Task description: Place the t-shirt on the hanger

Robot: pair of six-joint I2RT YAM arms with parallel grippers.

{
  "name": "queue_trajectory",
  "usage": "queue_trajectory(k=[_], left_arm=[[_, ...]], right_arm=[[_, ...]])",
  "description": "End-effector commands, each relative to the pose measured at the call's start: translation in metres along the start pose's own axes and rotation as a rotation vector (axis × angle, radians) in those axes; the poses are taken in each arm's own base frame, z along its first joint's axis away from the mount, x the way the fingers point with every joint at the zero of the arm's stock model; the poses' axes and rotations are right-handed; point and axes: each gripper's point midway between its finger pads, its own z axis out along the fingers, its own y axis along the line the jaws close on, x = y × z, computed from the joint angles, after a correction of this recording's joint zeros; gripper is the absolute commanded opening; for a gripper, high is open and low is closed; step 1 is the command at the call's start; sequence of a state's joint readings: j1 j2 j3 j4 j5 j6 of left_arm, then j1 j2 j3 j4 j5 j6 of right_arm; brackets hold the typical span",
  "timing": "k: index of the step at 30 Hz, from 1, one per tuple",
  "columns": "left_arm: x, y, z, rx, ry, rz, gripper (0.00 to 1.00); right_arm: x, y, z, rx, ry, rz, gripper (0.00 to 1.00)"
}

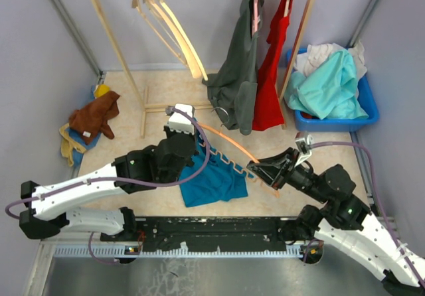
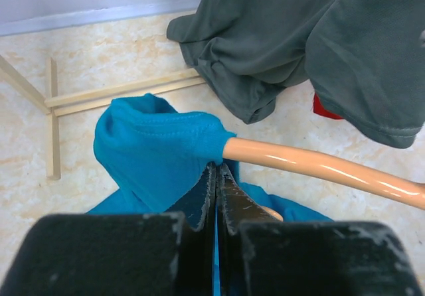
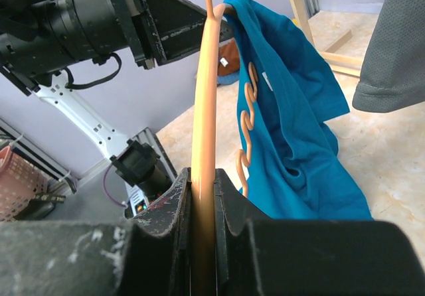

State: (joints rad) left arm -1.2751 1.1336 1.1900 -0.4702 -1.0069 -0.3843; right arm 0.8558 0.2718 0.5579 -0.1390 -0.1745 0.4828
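Grey shirt (image 1: pixel 232 83), red garment (image 1: pixel 269 90), blue bin (image 1: pixel 332 124) of clothes

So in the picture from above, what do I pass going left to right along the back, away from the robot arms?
Brown cloth pile → cream hangers → dark grey shirt → red garment → blue bin with the pale aqua garment in it.

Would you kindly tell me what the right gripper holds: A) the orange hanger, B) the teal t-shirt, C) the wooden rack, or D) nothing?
A: the right gripper is shut on the hanger, with the t-shirt draped beside it.
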Motion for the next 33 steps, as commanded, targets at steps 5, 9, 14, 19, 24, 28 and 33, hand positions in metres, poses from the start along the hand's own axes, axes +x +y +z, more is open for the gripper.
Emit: queue_trajectory(k=[5, 9, 14, 19, 24, 28, 33], left_arm=[[-0.053, -0.022, -0.016, 0.096, -0.046, -0.052, 0.00], [-0.064, -0.023, -0.021, 0.110, -0.041, -0.056, 0.00], [-0.060, -0.021, -0.026, 0.093, 0.016, -0.049, 0.00], [-0.065, -0.026, -0.030, 0.131, 0.006, -0.071, 0.00], [-0.088, -0.047, -0.036, 0.199, -0.009, -0.068, 0.00], [-0.102, -0.065, -0.044, 0.247, -0.012, -0.067, 0.00], [-0.114, -0.080, -0.057, 0.293, -0.013, -0.072, 0.00]], right_arm=[[-0.076, 0.042, -0.013, -0.131, -0.259, -0.034, 0.00], [-0.080, 0.044, -0.015, -0.139, -0.278, -0.031, 0.00], [-0.083, 0.044, -0.018, -0.136, -0.302, -0.023, 0.00], [-0.088, 0.045, -0.018, -0.143, -0.324, -0.024, 0.00], [-0.091, 0.048, -0.012, -0.161, -0.338, -0.024, 0.00], [-0.096, 0.051, -0.009, -0.174, -0.351, -0.029, 0.00], [-0.103, 0.055, -0.005, -0.194, -0.368, -0.035, 0.00]])
